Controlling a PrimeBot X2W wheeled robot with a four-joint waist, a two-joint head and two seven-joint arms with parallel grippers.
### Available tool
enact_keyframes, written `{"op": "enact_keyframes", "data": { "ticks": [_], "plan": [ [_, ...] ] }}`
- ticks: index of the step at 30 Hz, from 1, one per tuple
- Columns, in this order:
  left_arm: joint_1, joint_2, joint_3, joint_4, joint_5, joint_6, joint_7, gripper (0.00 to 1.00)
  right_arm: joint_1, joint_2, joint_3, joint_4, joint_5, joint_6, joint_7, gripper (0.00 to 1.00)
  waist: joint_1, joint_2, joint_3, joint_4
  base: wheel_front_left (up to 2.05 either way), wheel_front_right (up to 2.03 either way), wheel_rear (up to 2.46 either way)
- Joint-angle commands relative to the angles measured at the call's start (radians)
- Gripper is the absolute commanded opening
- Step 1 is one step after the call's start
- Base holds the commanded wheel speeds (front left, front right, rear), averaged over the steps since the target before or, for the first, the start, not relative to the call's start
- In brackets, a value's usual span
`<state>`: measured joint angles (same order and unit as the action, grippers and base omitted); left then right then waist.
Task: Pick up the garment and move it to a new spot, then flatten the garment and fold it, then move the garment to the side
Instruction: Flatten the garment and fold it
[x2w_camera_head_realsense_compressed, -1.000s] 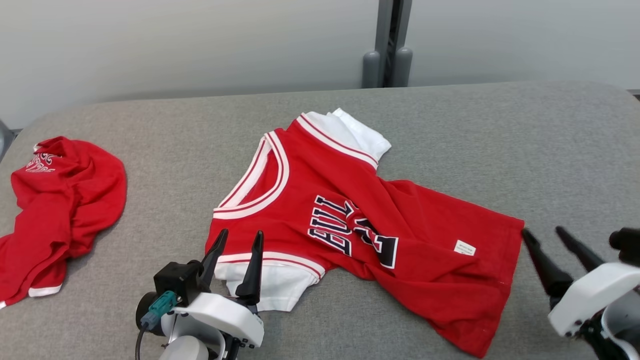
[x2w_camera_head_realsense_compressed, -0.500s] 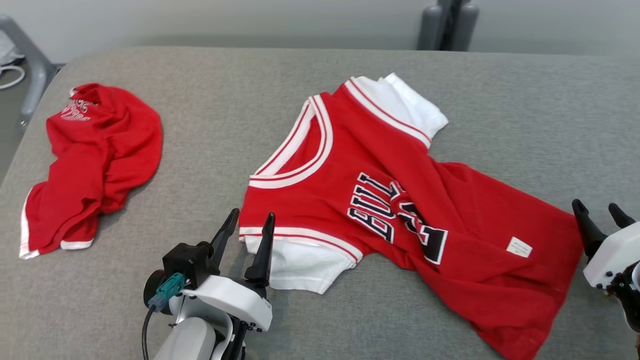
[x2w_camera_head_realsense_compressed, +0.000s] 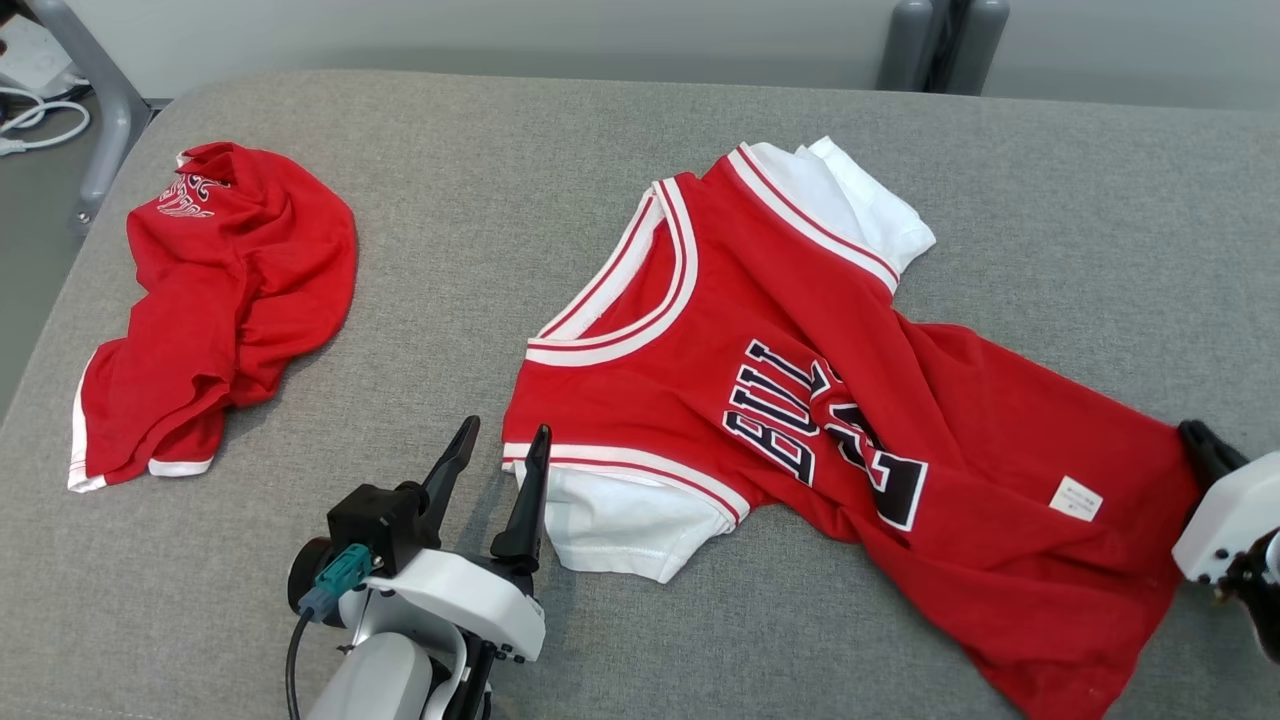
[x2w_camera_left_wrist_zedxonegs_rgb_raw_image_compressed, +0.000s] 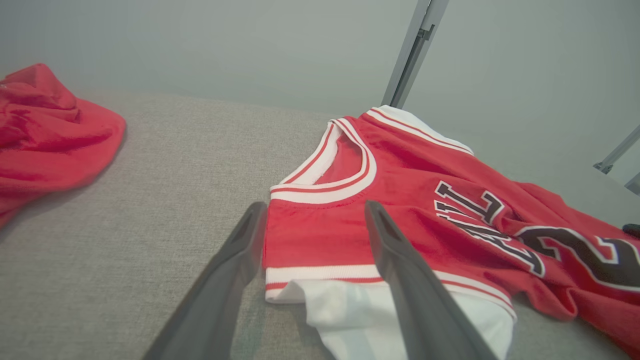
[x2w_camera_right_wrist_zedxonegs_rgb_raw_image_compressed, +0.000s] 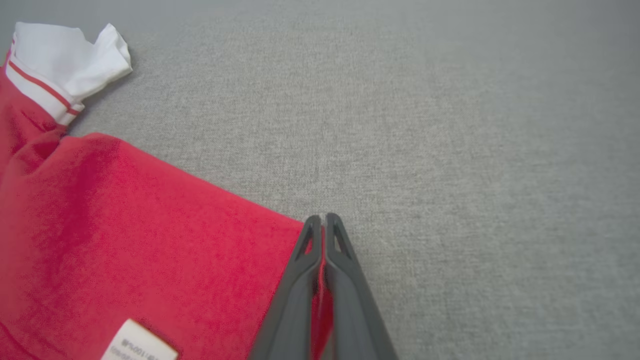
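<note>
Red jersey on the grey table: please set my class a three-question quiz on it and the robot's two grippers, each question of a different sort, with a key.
1. True or false: the right gripper is shut on a hem corner of the jersey.
2. Choose one. The left gripper is: A) open, beside the jersey; B) shut on the collar; C) shut on nothing.
3. Fill the gap: in the head view, the crumpled red garment lies on the table to the jersey's ____.

Key: 1 true; 2 A; 3 left.
</note>
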<state>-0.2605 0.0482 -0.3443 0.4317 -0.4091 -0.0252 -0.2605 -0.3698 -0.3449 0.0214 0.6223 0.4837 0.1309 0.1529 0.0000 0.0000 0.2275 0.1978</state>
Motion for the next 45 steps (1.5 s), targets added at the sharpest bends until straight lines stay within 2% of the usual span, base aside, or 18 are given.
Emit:
{"op": "enact_keyframes", "data": {
  "ticks": [1, 7, 13, 17, 22, 23, 24, 30, 33, 40, 45],
  "plan": [
    [-0.013, 0.004, -0.001, -0.001, 0.005, -0.001, -0.005, 1.00, -0.024, -0.016, 0.003, -0.005, 0.001, 0.000, -0.014, 0.00, 0.0000, 0.0000, 0.000, 0.000, 0.00, 0.00, 0.00],
    [-0.022, 0.005, -0.017, -0.009, -0.001, -0.004, -0.005, 1.00, -0.111, -0.101, 0.013, -0.032, -0.029, 0.000, -0.039, 0.00, 0.0000, 0.0000, 0.016, 0.013, 0.00, 0.00, 0.00],
    [-0.039, 0.004, -0.043, -0.009, -0.018, -0.002, -0.005, 1.00, -0.264, -0.193, -0.075, -0.020, -0.116, 0.000, -0.114, 0.00, 0.0000, 0.0000, 0.037, 0.055, 0.00, 0.00, 0.00],
    [-0.041, 0.004, -0.063, -0.012, -0.034, 0.004, -0.005, 1.00, -0.339, -0.216, -0.104, 0.043, -0.186, 0.000, -0.102, 0.00, 0.0000, 0.0000, 0.055, 0.086, 0.00, 0.00, 0.00],
    [-0.055, 0.004, -0.073, -0.018, -0.044, 0.008, -0.005, 1.00, -0.410, -0.222, -0.035, 0.105, -0.207, 0.000, -0.034, 0.00, 0.0000, 0.0000, 0.084, 0.111, 0.00, 0.00, 0.00],
    [-0.059, 0.004, -0.074, -0.020, -0.045, 0.009, -0.005, 1.00, -0.428, -0.226, -0.039, 0.118, -0.207, 0.000, -0.037, 0.40, 0.0000, 0.0000, 0.091, 0.114, 0.00, 0.00, 0.00],
    [-0.061, 0.004, -0.076, -0.021, -0.047, 0.010, -0.005, 1.00, -0.439, -0.225, -0.037, 0.132, -0.210, 0.000, -0.034, 1.00, 0.0000, 0.0000, 0.094, 0.116, 0.00, 0.00, 0.00],
    [-0.066, 0.004, -0.076, -0.023, -0.054, 0.017, -0.005, 1.00, -0.458, -0.202, -0.014, 0.167, -0.251, 0.000, -0.108, 1.00, 0.0000, 0.0000, 0.095, 0.108, 0.00, 0.00, 0.00],
    [-0.064, 0.004, -0.067, -0.022, -0.047, 0.019, -0.005, 1.00, -0.434, -0.160, 0.007, 0.166, -0.255, 0.000, -0.161, 1.00, 0.0000, 0.0000, 0.079, 0.081, 0.00, 0.00, 0.00],
    [-0.053, 0.004, -0.034, -0.016, -0.022, 0.013, -0.005, 1.00, -0.339, -0.057, 0.075, 0.094, -0.163, 0.000, -0.228, 1.00, 0.0000, 0.0000, 0.030, -0.011, 0.00, 0.00, 0.00],
    [-0.032, 0.004, -0.018, -0.008, -0.011, 0.008, -0.005, 1.00, -0.248, -0.006, 0.182, 0.003, -0.069, 0.000, -0.200, 1.00, 0.0000, 0.0000, -0.009, -0.060, 0.00, 0.00, 0.00]
  ]
}}
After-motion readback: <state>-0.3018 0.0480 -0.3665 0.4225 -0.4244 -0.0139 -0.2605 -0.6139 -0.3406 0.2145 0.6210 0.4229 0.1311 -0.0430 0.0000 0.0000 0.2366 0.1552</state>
